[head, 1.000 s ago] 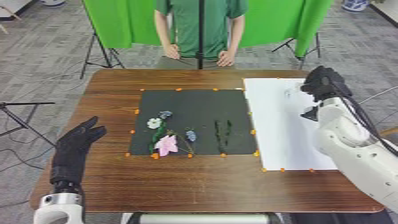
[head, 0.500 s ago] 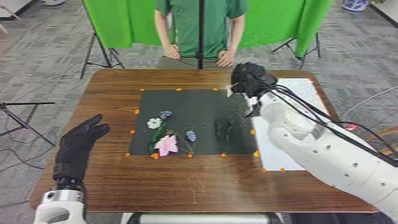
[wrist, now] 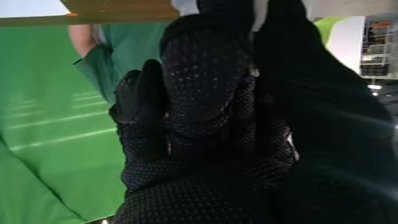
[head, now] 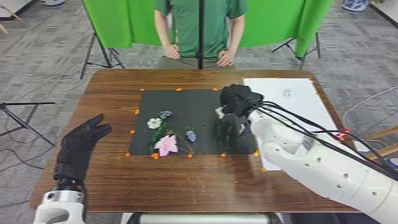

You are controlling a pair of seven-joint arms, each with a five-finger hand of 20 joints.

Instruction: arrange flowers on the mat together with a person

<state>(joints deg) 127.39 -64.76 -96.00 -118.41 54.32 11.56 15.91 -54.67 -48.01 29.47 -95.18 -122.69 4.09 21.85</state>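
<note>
Now we see the right hand [head: 236,97] over the far right part of the black mat [head: 191,100], near the white sheet [head: 291,102]. It is narrow, but whether it is holding something, we cannot tell; perhaps some pale thing is just beside it. The left hand [head: 82,137] is wide, with relaxed fingers, at the left side of the table [head: 169,187]. On the mat's left half we find the pink flower [head: 166,144] nearest, a blue flower [head: 191,135] at its right, then farther the white flower [head: 154,123] and another blue flower [head: 165,114].
</note>
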